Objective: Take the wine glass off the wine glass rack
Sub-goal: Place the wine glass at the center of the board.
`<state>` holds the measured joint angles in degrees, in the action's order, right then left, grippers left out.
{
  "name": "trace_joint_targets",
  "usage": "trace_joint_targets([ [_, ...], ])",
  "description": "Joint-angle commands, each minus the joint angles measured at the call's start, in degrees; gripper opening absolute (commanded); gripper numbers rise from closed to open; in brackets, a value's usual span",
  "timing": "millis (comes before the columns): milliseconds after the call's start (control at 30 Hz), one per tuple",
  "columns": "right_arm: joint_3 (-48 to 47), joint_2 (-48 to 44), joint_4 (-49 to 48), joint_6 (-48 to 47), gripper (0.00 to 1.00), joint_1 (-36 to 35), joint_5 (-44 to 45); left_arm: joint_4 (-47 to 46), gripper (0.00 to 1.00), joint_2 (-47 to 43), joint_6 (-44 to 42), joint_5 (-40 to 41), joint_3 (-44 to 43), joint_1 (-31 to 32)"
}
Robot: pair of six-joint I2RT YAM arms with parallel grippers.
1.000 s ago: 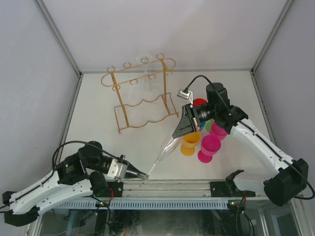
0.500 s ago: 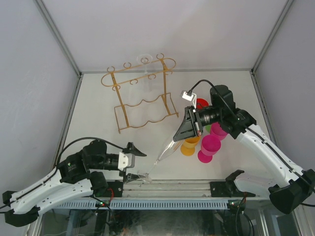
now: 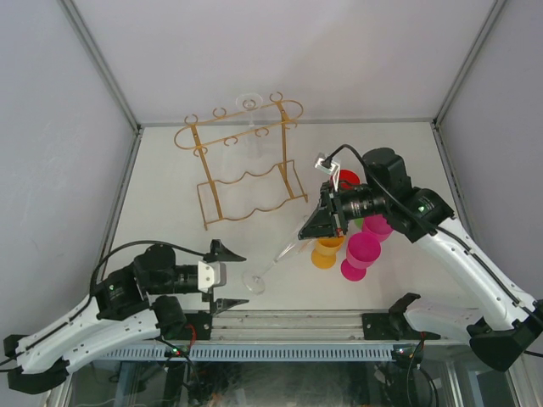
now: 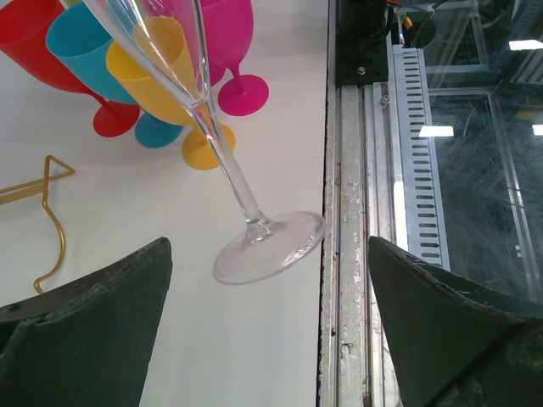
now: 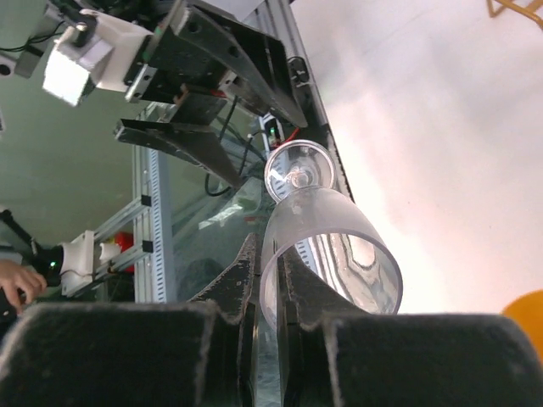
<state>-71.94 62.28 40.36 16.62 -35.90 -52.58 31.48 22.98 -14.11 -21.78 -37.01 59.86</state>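
My right gripper (image 3: pixel 327 222) clamped the wine glass (image 3: pixel 280 259) at its rim, tilted, foot low, well apart from the wine glass rack (image 3: pixel 206 174). My left gripper (image 3: pixel 233 278) gaped wide and empty just before that foot.

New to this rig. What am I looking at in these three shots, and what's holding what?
Two robot arms sit at the near edge of a white table. The wide shot looks down from above and behind them; the other two come from cameras on each wrist. On the table: a gold wire rack and coloured plastic goblets. The right gripper is shut on the rim of a clear wine glass, held tilted, away from the rack. The left gripper is open, the glass's foot between its jaws, untouched.
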Motion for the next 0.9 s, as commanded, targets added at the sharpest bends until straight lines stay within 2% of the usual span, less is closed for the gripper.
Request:
trace_joint_targets([
  [0,-3.1,-1.7,-0.6,-1.1,0.00,-1.3,5.9,0.8,1.00,-2.0,1.0,1.7,-0.1,-0.2],
  [167,-6.2,0.1,3.4,-3.6,0.00,-8.5,25.1,-0.5,1.00,-4.9,2.0,5.9,0.0,-0.2],
  [367,-8.8,4.9,6.9,-6.0,0.00,-16.4,44.9,-7.5,1.00,-5.7,8.5,22.2,0.9,-0.2],
  [500,-9.7,9.2,7.8,-6.7,0.00,-20.3,53.0,-11.9,1.00,-5.0,14.8,31.5,1.1,-0.2],
  [667,-10.8,14.3,7.2,-6.2,0.00,-20.9,58.4,-17.0,1.00,-3.8,24.6,42.5,1.4,-0.2],
  [767,-12.3,17.6,7.6,-6.2,0.00,-20.8,61.4,-16.1,1.00,-3.2,32.4,51.1,-0.1,-0.2],
  [867,-14.8,21.2,9.9,-6.8,0.00,-20.7,64.1,-15.9,1.00,-3.6,37.2,54.5,-0.5,-0.2],
])
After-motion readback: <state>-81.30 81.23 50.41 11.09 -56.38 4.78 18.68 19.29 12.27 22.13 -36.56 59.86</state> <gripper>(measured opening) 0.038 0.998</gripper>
